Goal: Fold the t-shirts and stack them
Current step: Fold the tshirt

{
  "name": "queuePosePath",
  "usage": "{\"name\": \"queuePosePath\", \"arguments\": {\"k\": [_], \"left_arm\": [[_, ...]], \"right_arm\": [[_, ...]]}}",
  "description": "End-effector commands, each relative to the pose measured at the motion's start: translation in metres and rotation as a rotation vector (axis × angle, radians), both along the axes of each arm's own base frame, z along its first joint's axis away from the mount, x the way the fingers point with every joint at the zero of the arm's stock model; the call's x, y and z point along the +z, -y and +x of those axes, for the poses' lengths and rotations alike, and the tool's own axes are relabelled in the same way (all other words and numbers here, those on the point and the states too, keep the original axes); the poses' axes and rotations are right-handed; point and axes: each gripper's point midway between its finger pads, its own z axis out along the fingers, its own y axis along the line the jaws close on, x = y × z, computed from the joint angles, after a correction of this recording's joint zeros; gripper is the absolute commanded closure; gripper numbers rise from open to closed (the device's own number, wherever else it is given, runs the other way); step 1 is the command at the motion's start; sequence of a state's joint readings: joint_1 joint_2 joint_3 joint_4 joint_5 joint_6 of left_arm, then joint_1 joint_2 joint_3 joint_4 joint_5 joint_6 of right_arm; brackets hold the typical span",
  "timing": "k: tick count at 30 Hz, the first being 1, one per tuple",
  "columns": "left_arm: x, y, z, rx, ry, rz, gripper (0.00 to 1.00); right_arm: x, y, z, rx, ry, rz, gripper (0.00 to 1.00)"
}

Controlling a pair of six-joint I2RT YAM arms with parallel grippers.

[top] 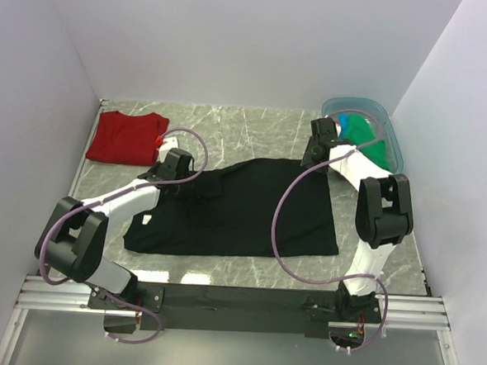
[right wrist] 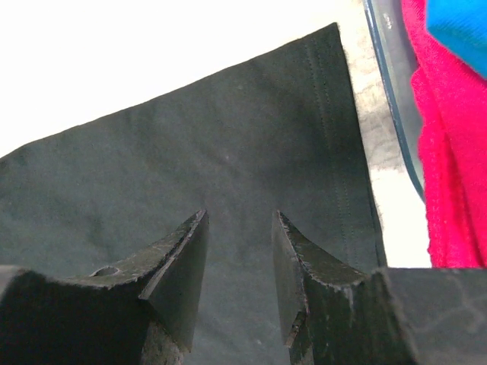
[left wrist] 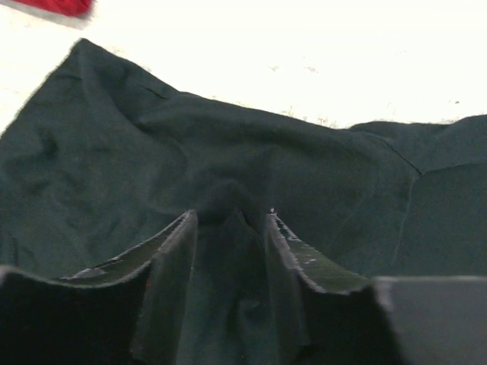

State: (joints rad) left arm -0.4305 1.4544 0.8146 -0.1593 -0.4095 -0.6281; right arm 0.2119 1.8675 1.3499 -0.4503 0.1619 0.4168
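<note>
Since the large black cloth t-shirt [top: 250, 212] lies spread on the grey marbled tabletop [top: 230, 124] for folding, I work its 2 ends. My left gripper [left wrist: 230, 215] is half-parted over a puckered ridge of cloth, and my right gripper [right wrist: 240, 215] is parted and empty above its hem corner.

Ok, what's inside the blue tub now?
The tub holds bunched cloth: a green shirt in the top view, a pink shirt and a blue shirt in the right wrist view. The right arm covers part of it; anything under the pile is hidden.
</note>
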Motion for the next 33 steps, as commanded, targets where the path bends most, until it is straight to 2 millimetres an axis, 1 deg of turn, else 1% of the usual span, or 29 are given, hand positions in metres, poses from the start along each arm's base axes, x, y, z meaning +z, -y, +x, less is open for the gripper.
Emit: {"name": "queuePosePath", "arguments": {"k": [1,2,4,6,7,8,10,11,12,16,18,19,20,22,23,26,28,29,31,32,33], "left_arm": [[0.007,0.012,0.012,-0.027,0.034,-0.05,0.53],[0.003,0.013,0.013,-0.03,0.022,-0.048,0.5],[-0.001,0.017,0.015,-0.04,0.012,-0.057,0.48],[-0.007,0.02,0.016,-0.044,-0.001,-0.061,0.48],[-0.009,0.02,0.015,-0.042,-0.004,-0.066,0.5],[-0.008,0.02,0.015,-0.039,-0.003,-0.066,0.56],[-0.009,0.019,0.014,-0.041,-0.003,-0.063,0.62],[-0.006,0.018,0.014,-0.037,0.008,-0.066,0.69],[-0.007,0.017,0.012,-0.034,0.006,-0.064,0.71],[0.001,0.012,0.011,-0.021,0.024,-0.053,0.69],[0.005,0.011,0.011,-0.017,0.032,-0.049,0.72],[0.006,0.01,0.011,-0.018,0.033,-0.046,0.75],[0.008,0.01,0.011,-0.019,0.039,-0.045,0.81],[0.009,0.008,0.009,-0.018,0.036,-0.039,0.9],[0.013,0.007,0.009,-0.014,0.044,-0.038,0.99],[0.021,0.002,0.008,0.005,0.066,-0.028,0.99],[0.03,-0.001,0.007,0.013,0.09,-0.029,1.0],[0.033,-0.002,0.007,0.013,0.097,-0.03,0.99],[0.037,-0.001,0.006,0.005,0.109,-0.036,0.99],[0.037,-0.001,0.006,0.001,0.105,-0.038,0.99],[0.036,0.001,0.005,-0.007,0.098,-0.043,1.0]], "right_arm": [[0.013,0.004,0.006,0.003,0.041,0.012,0.54],[0.01,0.003,0.004,0.007,0.036,0.013,0.54],[0.011,0.003,0.003,0.008,0.039,0.02,0.54],[0.01,0.004,0.001,0.012,0.038,0.019,0.54],[0.009,0.004,0.0,0.014,0.037,0.017,0.54],[0.008,0.004,-0.001,0.015,0.034,0.015,0.54],[0.008,0.005,-0.002,0.011,0.035,0.009,0.54],[0.008,0.006,-0.002,0.011,0.035,0.007,0.54],[0.007,0.006,-0.002,0.01,0.034,0.007,0.54],[0.006,0.005,-0.002,0.015,0.03,0.007,0.54],[0.005,0.005,-0.002,0.015,0.029,0.006,0.54],[0.006,0.005,-0.002,0.016,0.031,0.008,0.54],[0.005,0.004,-0.002,0.019,0.03,0.007,0.54],[0.004,0.006,-0.002,0.014,0.029,0.002,0.54],[0.005,0.008,-0.002,0.009,0.029,-0.003,0.54],[0.002,0.013,0.001,-0.009,0.019,-0.018,0.54],[0.006,0.018,0.007,-0.027,0.029,-0.026,0.54],[0.005,0.02,0.008,-0.036,0.024,-0.032,0.54],[0.011,0.025,0.015,-0.05,0.036,-0.038,0.53],[0.01,0.028,0.017,-0.058,0.031,-0.037,0.54],[0.012,0.027,0.018,-0.054,0.033,-0.031,0.54]]}}
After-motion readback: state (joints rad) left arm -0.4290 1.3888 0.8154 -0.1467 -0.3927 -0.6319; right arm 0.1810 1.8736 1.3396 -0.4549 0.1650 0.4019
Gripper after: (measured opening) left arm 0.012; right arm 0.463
